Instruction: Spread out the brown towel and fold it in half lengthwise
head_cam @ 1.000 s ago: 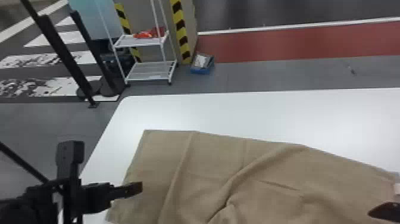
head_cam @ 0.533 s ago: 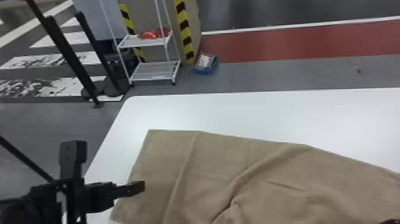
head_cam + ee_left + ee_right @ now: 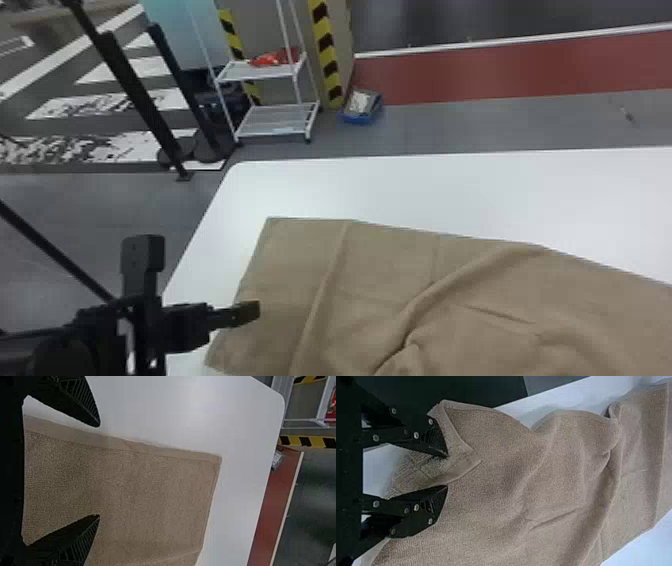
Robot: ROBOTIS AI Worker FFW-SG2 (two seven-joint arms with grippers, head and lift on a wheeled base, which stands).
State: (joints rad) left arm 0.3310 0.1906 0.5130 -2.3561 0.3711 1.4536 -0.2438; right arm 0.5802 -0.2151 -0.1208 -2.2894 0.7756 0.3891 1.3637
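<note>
1. Where I can see between its fingers, in the left wrist view, the left gripper [image 3: 252, 311] stands wide open and empty. One finger is over the brown towel [image 3: 400, 280], the other over the white table [image 3: 475, 190] just beside the cloth's edge. I can't tell whether either finger touches the cloth.

2. Over at the other arm, in the right wrist view, the right gripper [image 3: 447, 471] is open too, with a narrower gap between its tips. A turned-back flap [image 3: 462, 465] of towel lies between and behind the fingers. It doesn't look pinched, though I can't say whether the fingers brush it.

3. On the floor beyond the table, a blue bin [image 3: 361, 120] has something pale and grey inside, too unclear for me to name. Beside it stands a white rack [image 3: 272, 125] with a red item [image 3: 270, 59] on its upper shelf.

4. From the head view, the towel lies spread over the near part of the table, with a long ridge [image 3: 420, 300] running slantwise across it and bunched folds toward the near side. The left gripper is at its left edge.

5. Close up, the left wrist view shows a neat corner [image 3: 216, 461] of the towel lying on the table, while the right wrist view shows rumpled cloth and the rougher weave of the flap's underside.
</note>
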